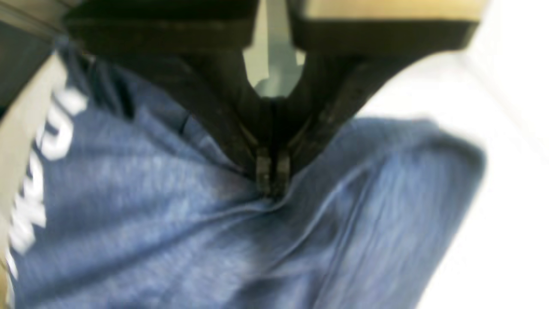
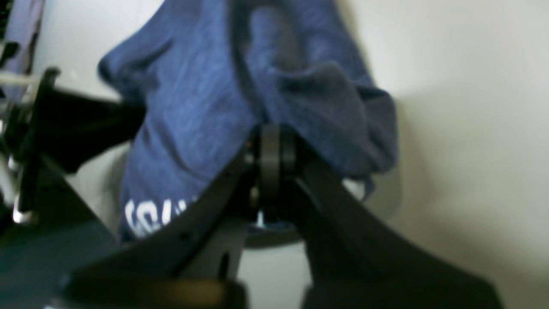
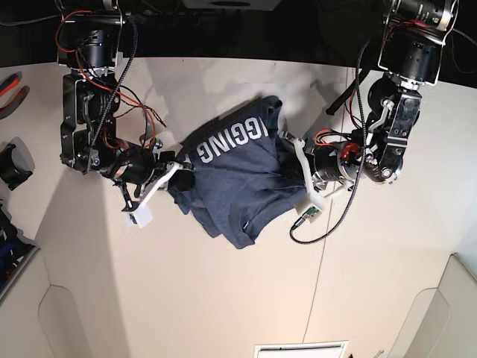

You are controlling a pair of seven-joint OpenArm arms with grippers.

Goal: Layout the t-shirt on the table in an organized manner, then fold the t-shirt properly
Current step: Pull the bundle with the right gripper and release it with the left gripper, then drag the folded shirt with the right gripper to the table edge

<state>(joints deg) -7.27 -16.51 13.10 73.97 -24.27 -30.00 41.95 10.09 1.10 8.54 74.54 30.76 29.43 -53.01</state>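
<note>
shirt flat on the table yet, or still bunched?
Bunched. The t-shirt hangs wrinkled between the left gripper and right gripper, both jaws shut on fabric, folds drooping over the table.

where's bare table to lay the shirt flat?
Bare table lies in front of the t-shirt, down to the lower edge and between the two corner panels. Crowded in the middle: the right gripper and left gripper both pinch the bunched shirt. Tools line the image-left edge.
</note>
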